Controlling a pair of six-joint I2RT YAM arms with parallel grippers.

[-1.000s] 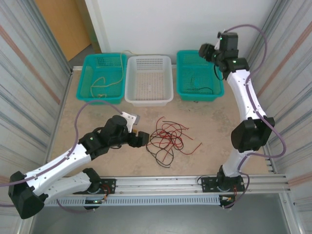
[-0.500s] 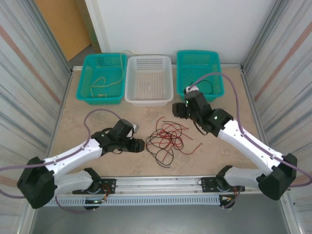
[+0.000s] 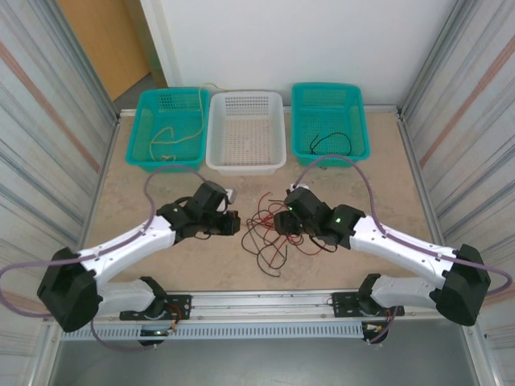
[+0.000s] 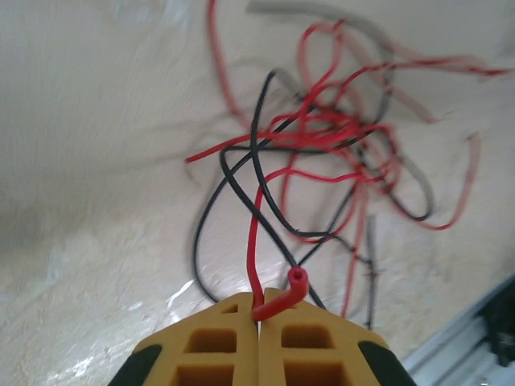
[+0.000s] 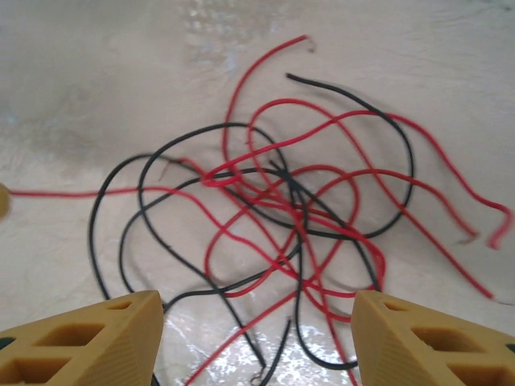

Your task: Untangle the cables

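The cables [image 3: 269,231] lay as a loose knot of red and black strands on the worktop [image 3: 161,181], in the middle of the top view, directly between the two pincers. The left pincer [image 3: 231,224] sat at the knot's left edge with its jaws fully together. Its wrist view showed them nipping the curled end of one red cable [image 4: 256,233] right at the fingertips, and from there the strand ran up the frame into the thick of the knot. In the top view this put the strand's long axis roughly left to right, from the left pincer toward the centre of the frame. The right pincer [image 3: 282,223] hung at the knot's right edge, jaws spread wide and holding nothing. In its wrist view the fingertips framed the two lower corners, with the densest crossings in the centre of the frame between and above them. So the left arm had the free end and the right arm was nearest the bulk. Judged from this, the coming move turned on drawing the red strand toward the left of the top view, along its own line, while the right pincer came down on the other strands; a pull across that line would likely tighten the loops. Well apart from the knot, a tan cable [image 3: 173,138] lay in the left teal basket [image 3: 165,166] and a black cable [image 3: 330,143] in the right teal basket [image 3: 362,121], both near the top of the frame.
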